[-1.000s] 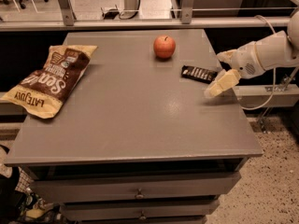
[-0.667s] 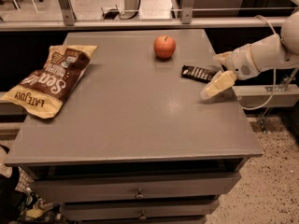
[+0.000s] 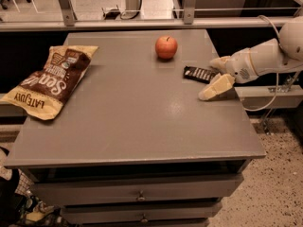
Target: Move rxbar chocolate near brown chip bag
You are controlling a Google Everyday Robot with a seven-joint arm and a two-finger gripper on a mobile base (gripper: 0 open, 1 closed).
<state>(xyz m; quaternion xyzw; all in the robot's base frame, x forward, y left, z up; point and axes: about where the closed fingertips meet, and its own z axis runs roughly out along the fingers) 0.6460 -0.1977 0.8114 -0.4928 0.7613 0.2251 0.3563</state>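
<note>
Now that our tool (image 3: 209, 79) has edged forward, spread open, the rxbar chocolate (image 3: 196, 73) lies just ahead, ungrasped; we see the brown chip bag (image 3: 49, 82) far beyond.

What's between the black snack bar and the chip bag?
Only bare table, per the camera view; the apple sits farther back. The gripper is beside the bar.

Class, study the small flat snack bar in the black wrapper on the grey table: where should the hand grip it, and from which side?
Grip the small flat black-wrapped snack bar across its short width, near mid-length, coming from above. It lies flat on the grey table, so only its long edges offer purchase. The hand sits open at its picture-right end.
</note>
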